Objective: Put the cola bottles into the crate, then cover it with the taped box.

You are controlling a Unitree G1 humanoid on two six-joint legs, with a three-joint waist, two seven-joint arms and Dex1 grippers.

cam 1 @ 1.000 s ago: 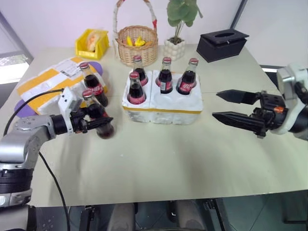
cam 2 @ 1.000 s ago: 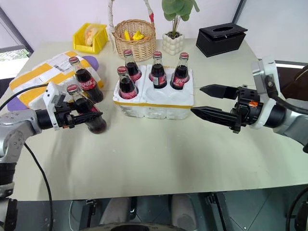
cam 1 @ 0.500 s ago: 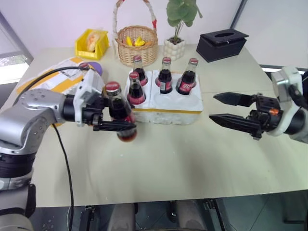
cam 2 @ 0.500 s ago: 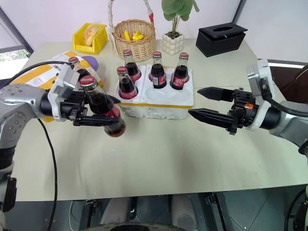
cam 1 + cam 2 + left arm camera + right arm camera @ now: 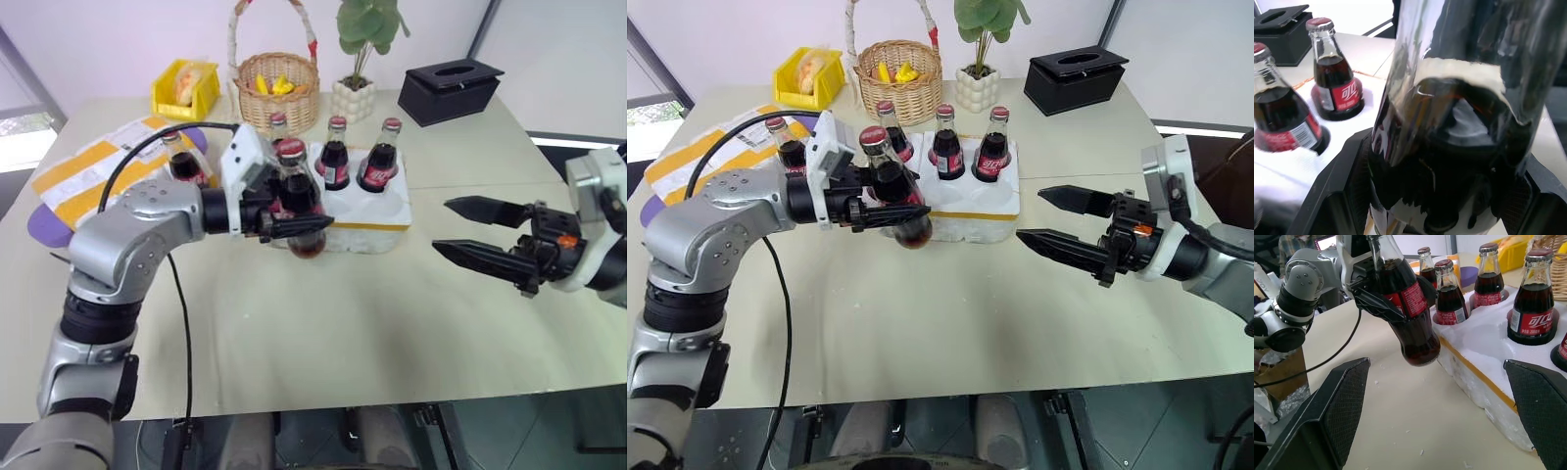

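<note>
left hand (image 5: 884, 206) pinching a cola bottle (image 5: 893, 201), lifted to clear the crate (image 5: 960, 201) rim | probably front wells free | right hand (image 5: 1058, 220) spread, idle

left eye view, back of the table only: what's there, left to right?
Yellow bin → wicker basket → potted plant → black tissue box.

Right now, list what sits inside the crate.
The crate holds four cola bottles upright in its wells. One front well beside them looks empty; the bottle in the left fingers hides the crate's front-left corner.
</note>
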